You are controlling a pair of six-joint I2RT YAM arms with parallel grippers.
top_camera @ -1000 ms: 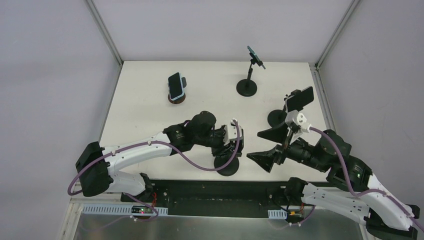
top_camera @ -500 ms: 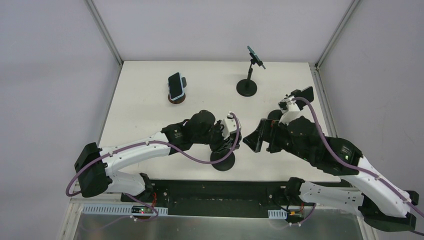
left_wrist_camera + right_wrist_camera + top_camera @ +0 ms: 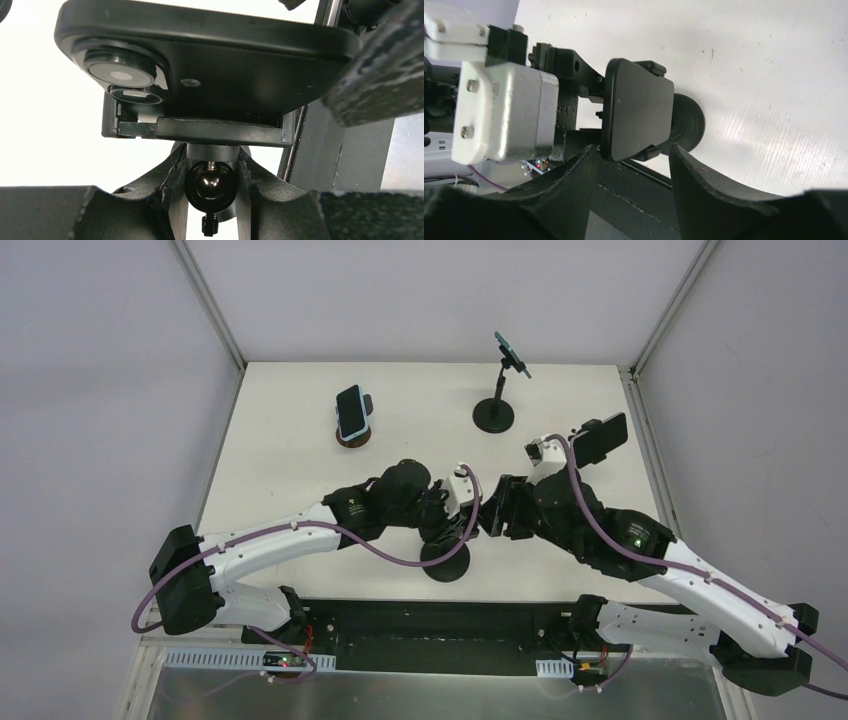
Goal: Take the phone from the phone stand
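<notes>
Phone (image 3: 639, 112): black, seated in the clamp of the phone stand (image 3: 445, 562), near the front edge of the table (image 3: 290, 460)
Left gripper (image 3: 211, 167): fingers closed snugly round the stand's ball joint, just under the clamp
Right gripper (image 3: 633, 151): fingers parted, one either side of the phone; whether they press on it cannot be told

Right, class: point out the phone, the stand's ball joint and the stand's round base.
phone (image 3: 235, 70), left wrist view, its black back.
ball joint (image 3: 210, 182), left wrist view, middle of the shiny ball.
round base (image 3: 689, 125), right wrist view, disc edge beside the phone.
</notes>
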